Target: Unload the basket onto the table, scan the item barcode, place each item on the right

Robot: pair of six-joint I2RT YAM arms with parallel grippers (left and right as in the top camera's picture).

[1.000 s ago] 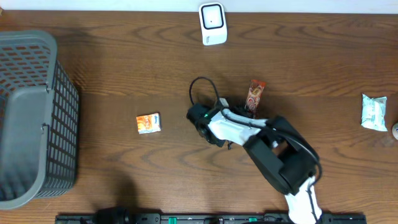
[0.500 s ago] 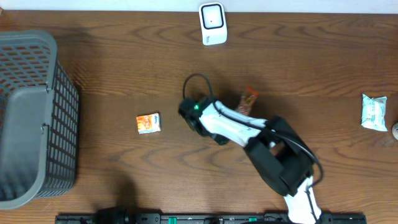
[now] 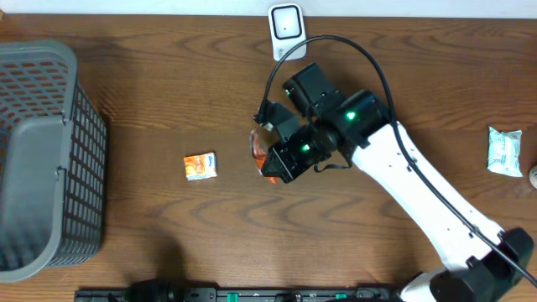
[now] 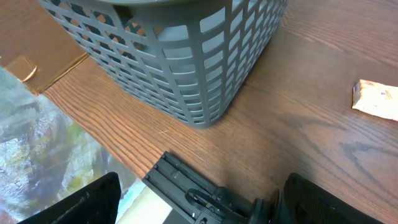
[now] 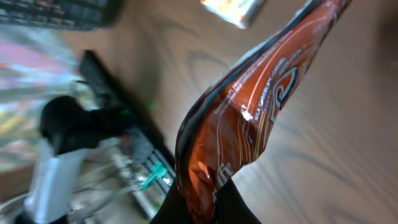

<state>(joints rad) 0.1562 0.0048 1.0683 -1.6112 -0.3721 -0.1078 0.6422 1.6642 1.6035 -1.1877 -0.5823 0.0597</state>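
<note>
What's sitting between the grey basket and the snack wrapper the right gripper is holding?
Just one small orange packet, lying flat on the table; the overhead view shows it.

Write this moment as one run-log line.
right gripper: shut on orange snack packet, lifted | left gripper: open, facing grey basket | scanner: not yet reached

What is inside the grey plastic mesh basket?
Overhead, the grey plastic mesh basket shows only its own bare floor; its left part lies outside the frame, and the left wrist view shows just the outer wall.
</note>
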